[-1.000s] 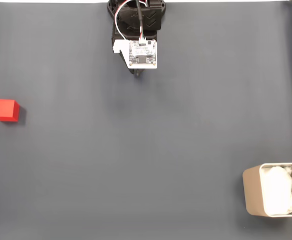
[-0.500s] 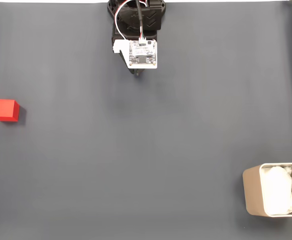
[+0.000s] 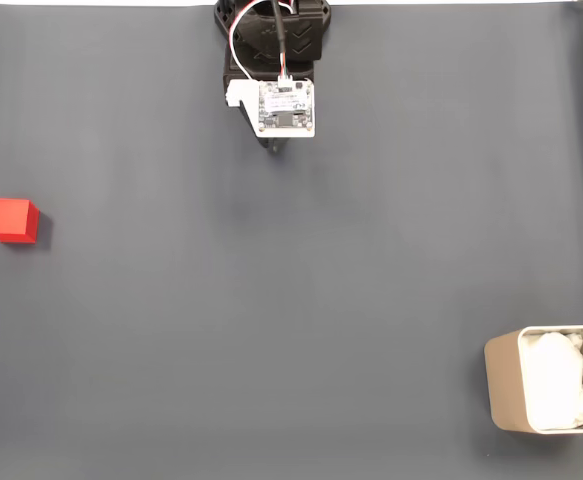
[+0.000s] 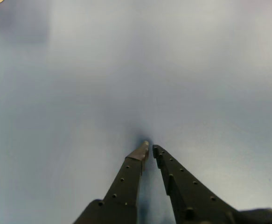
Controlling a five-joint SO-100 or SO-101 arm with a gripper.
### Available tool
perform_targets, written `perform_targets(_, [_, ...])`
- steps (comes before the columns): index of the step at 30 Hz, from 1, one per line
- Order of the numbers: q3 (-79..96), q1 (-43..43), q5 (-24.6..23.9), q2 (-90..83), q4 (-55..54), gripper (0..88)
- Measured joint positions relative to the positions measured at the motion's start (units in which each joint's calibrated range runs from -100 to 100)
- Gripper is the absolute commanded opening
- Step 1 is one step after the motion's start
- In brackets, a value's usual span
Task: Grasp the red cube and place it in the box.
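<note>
1. Your tool (image 4: 149, 150) shows best in the wrist view: two dark perforated fingers converge to tips with only a sliver of gap between them, nothing held; it reads as closed and idle, pointed down at bare surface (image 4: 173, 70).
2. In the fixed view the arm (image 3: 276, 60) sits folded at the top edge, its white circuit board (image 3: 287, 107) facing the camera; the board covers the fingers from above, so judge the jaws from the wrist view; this looks like a parked pose, with the reach not yet begun.
3. The red cube (image 3: 12, 220) rests on the dark grey surface (image 3: 291, 300) at the far left of the fixed view, well apart from the tool and clear on all sides; that open placement should let you approach from any direction.
4. The box (image 3: 506, 390) stands at the lower right corner of the fixed view, well apart from the cube; the white crumpled padding (image 3: 556, 385) inside probably softens the drop.
5. The box's right side is cut by the frame edge, so its full outline is unknown; the pale shape in the wrist view's top left corner is too cropped to name.
</note>
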Motion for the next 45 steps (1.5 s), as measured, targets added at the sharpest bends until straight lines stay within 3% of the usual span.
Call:
perform_targets(9, [-19.35, -0.96, 1.17, 12.24, -13.52, 0.0])
perform_targets(25, [-79.93, 0.22, -0.63, 53.15, -0.56, 0.0])
perform_targets(45, [-99.64, 18.77, -2.64, 69.21, 6.44, 0.0])
